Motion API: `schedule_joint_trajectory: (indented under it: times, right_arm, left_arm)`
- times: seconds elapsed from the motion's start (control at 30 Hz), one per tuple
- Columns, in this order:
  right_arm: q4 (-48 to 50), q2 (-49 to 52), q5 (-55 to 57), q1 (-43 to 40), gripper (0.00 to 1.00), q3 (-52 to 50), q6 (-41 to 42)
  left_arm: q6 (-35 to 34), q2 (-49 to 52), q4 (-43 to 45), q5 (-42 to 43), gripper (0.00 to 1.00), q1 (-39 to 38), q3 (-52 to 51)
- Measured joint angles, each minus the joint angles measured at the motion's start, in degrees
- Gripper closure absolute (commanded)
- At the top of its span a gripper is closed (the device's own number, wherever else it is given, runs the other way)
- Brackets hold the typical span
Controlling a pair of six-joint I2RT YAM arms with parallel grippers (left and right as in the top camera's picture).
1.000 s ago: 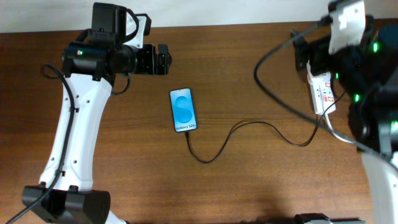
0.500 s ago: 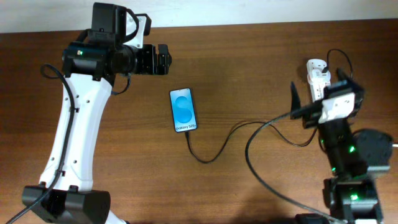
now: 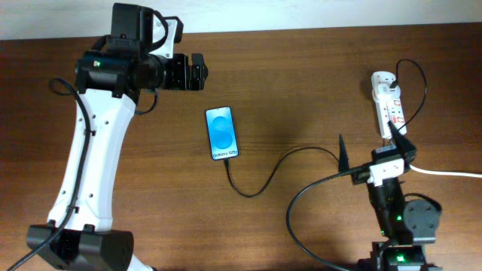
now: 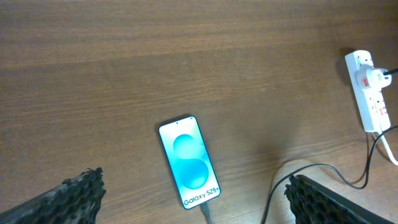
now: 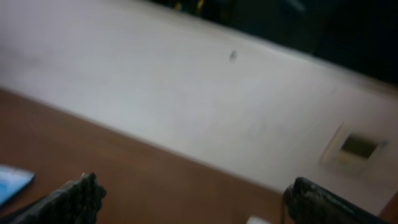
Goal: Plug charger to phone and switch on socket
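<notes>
Holding right gripper (image 3: 371, 150) at near-right part of tabletop (image 3: 301, 83), fingers (image 5: 81, 196) spread wide, pinching nothing. Tracing charger (image 3: 263, 177) curving loosely across middle, plug tip meeting near short edge of phone (image 3: 222, 133). Showing phone lying flat left of centre, screen glowing blue. Finding socket (image 3: 388, 105) by far right corner, black cable looping to it. Holding left gripper (image 3: 197, 73) near far edge, left side, fingers (image 4: 78, 193) wide apart, gripping nothing.

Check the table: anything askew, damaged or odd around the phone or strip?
Nothing stands out. The phone lies flat, screen lit, with the charger cable at its bottom edge, looping loosely toward the socket, which looks intact.
</notes>
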Motion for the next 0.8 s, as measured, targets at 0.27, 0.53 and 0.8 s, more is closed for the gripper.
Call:
schedule_joint_trajectory:
  times: [0.27,0.53,0.8]
  right_arm:
    - [-2.69,-11.02,0.52,0.0,0.02,-5.55,-0.02]
    - [-14.78,-22.91,0.87,0.0,0.02,-9.29,0.02]
    - [-18.18,-25.7,1.36,0.0,0.02,-11.45,-0.02]
  left_arm:
    - [0.0,0.0,-0.02,0.0,0.01,0.0,0.0]
    - [0.0,0.0,-0.02,-0.02,0.01,-0.02,0.0]
    - [0.0,0.0,0.0,0.0,0.01,0.0,0.0]
